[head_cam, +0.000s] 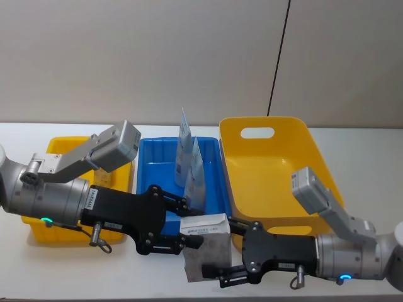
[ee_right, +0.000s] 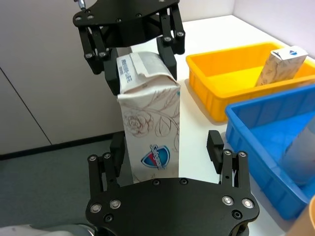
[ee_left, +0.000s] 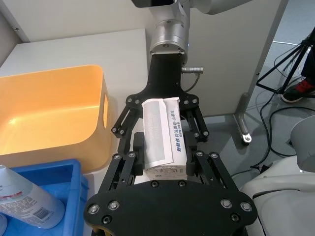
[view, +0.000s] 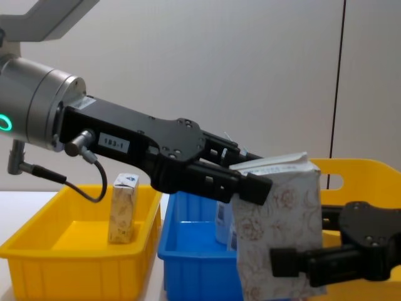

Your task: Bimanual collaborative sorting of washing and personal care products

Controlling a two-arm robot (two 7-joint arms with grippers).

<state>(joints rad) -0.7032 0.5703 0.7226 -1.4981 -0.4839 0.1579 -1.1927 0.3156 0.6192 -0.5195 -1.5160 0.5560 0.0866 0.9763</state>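
Observation:
The large cream pack with brown flowers point(head_cam: 204, 248) stands upright at the table's front edge, between both grippers. My left gripper point(head_cam: 184, 225) is shut on its folded top point(ee_right: 142, 64). Lower down, my right gripper point(ee_right: 166, 147) is open around the pack's base, one finger point(ee_right: 215, 145) clearly off its side. Two pale-blue tubes point(head_cam: 184, 135) point(head_cam: 195, 170) stand in the blue bin point(head_cam: 151, 148). The small carton with a blue-white top point(view: 123, 207) leans in the small yellow bin point(view: 75, 244).
A large yellow basket point(head_cam: 264, 163) with a handle slot sits right of the blue bin, just behind my right arm. The three containers stand side by side across the white table. The pack is close to the front table edge.

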